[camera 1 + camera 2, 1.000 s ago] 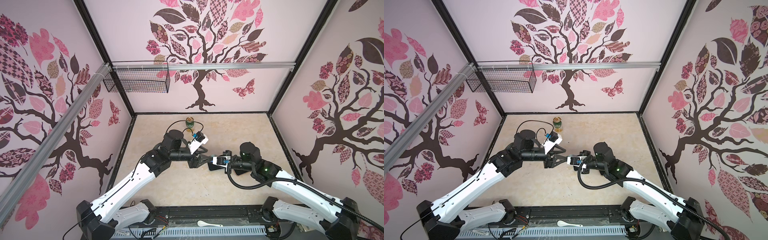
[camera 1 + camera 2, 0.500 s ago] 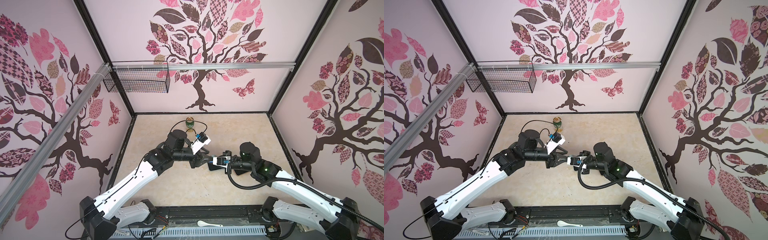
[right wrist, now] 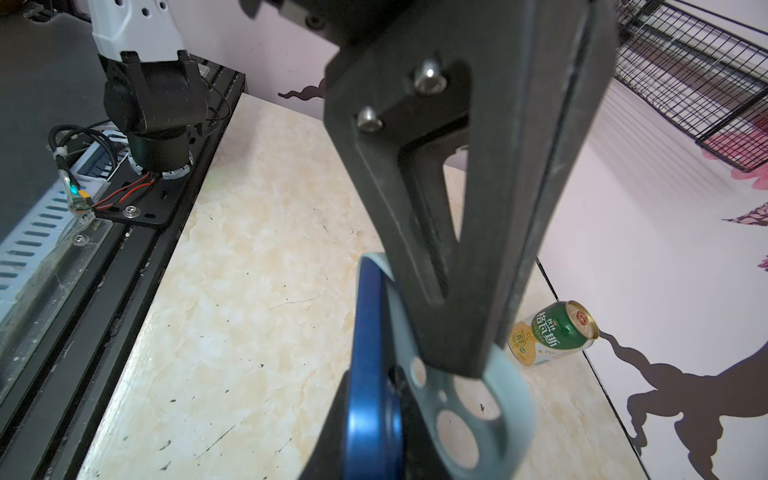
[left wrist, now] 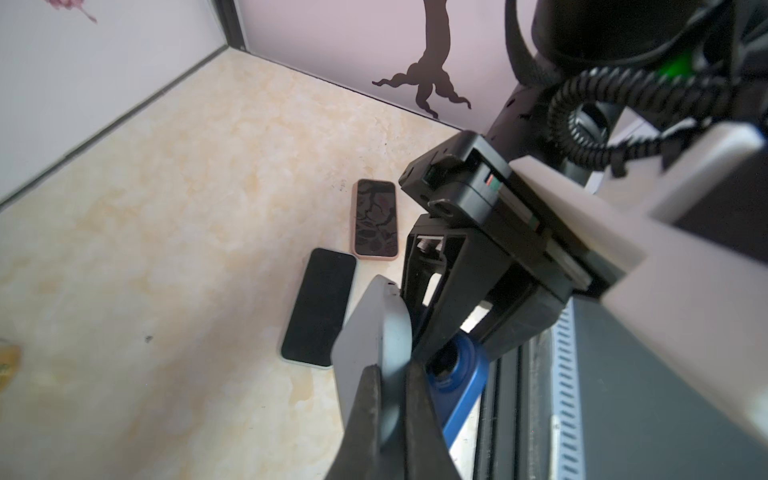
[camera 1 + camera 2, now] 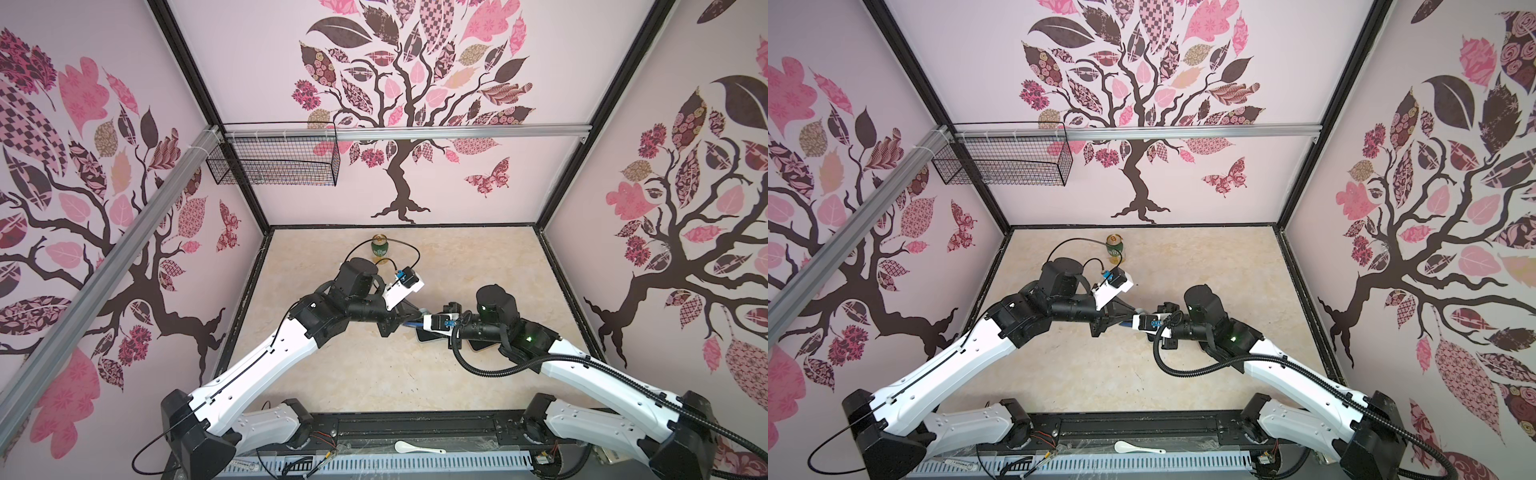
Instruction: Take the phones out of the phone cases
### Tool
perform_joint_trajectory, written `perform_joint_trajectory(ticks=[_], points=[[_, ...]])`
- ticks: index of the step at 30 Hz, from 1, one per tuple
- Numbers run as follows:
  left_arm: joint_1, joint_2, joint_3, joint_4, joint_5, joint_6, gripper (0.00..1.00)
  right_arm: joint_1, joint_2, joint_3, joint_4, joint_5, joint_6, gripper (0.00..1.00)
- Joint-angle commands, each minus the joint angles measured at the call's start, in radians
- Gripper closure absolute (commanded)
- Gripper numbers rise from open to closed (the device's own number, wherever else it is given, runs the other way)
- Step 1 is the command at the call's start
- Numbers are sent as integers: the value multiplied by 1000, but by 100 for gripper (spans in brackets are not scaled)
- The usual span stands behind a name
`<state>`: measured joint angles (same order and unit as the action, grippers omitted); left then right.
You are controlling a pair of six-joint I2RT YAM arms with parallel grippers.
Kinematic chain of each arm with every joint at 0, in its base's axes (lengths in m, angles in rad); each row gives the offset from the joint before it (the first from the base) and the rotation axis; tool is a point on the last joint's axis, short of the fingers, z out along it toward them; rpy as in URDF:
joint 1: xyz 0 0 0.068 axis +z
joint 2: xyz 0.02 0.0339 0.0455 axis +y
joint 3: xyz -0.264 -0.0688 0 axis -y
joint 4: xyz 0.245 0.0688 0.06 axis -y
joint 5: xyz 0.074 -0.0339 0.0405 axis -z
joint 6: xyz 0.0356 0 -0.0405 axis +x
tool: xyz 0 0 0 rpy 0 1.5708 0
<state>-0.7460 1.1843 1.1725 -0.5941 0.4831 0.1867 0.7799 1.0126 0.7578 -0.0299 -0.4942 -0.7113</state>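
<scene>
Left pincer [image 4: 392, 374] newly tight; case [image 4: 374, 324] edgewise

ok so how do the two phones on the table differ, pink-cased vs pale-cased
The pink-cased phone has a salmon-pink rim; the pale-cased phone has a whitish one. The pink-cased phone's screen mirrors dark branch shapes, the pale-cased phone's looks plain black. The pale-cased phone lies nearer the left pincer, the pink-cased phone nearer the wall. Both lie flat, screen up, in their cases.
</scene>
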Motion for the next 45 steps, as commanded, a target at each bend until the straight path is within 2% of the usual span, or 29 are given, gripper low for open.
perform_joint_trajectory(ticks=[1, 5, 9, 14, 16, 21, 24, 29, 34, 37, 41, 43, 44, 45], points=[[8, -8, 21, -37, -64, 13, 100, 12, -20, 26, 79, -46, 8, 100], [10, -30, 15, -24, -89, 8, 100, 12, -31, 12, 71, -52, 13, 100], [22, -50, 4, -13, -172, -5, 100, 12, -41, -6, 62, -78, 20, 100], [129, -54, -8, 7, -124, -38, 100, 26, -50, -15, 34, -123, 11, 100], [151, -56, -14, 12, -138, -23, 100, 30, -57, -24, 25, -123, 7, 100], [162, -49, -20, -7, -175, 8, 100, 31, -78, -44, 63, -128, 38, 100], [171, -67, -31, -16, -227, 15, 100, 31, -71, -54, 78, -107, 106, 100], [283, -164, -78, -12, -282, -21, 100, 30, -34, -91, 187, -39, 412, 100], [419, -278, -139, -17, -281, -62, 100, 22, 108, -8, 157, 68, 760, 100], [473, -309, -164, -38, -257, -74, 100, -20, 257, 98, 58, 13, 936, 100], [501, -329, -190, -43, -224, -84, 100, -97, 448, 252, -83, -167, 1147, 100], [503, -330, -195, -47, -221, -82, 100, -123, 481, 271, -109, -113, 1313, 100], [502, -331, -195, -50, -221, -78, 100, -130, 482, 268, -124, -71, 1344, 100], [503, -329, -196, -52, -219, -77, 100, -142, 477, 257, -127, -74, 1321, 100]])
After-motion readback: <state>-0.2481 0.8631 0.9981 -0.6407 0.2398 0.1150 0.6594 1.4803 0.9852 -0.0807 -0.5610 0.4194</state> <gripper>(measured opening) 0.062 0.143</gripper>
